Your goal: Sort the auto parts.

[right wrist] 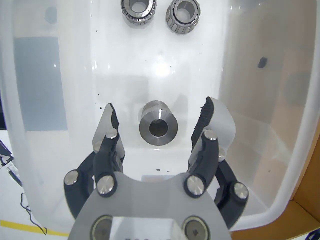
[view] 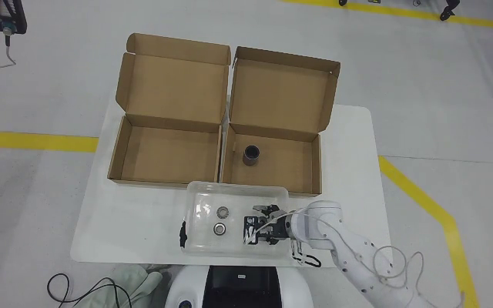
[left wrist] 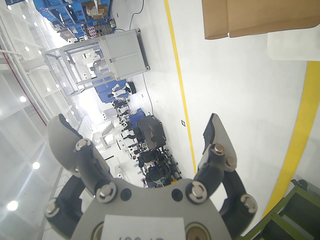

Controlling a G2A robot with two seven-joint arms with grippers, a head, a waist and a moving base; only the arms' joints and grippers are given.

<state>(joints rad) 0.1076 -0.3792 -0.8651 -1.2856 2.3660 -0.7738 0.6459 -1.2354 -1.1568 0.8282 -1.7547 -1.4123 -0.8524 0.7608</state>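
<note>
My right gripper is open inside a clear plastic bin. A steel bushing lies on the bin floor between its two fingers, apart from both pads. Farther along the bin floor, two roller bearings sit side by side. From above, the right gripper is in the right half of the bin, with the bearings to its left. A dark cylinder part stands in the right cardboard box. My left gripper is open, holds nothing and faces the room.
The left cardboard box holds nothing. Both boxes stand behind the bin with their lids folded back. The white table has bare room at its right side and at the front left. A glove lies below the table's front edge.
</note>
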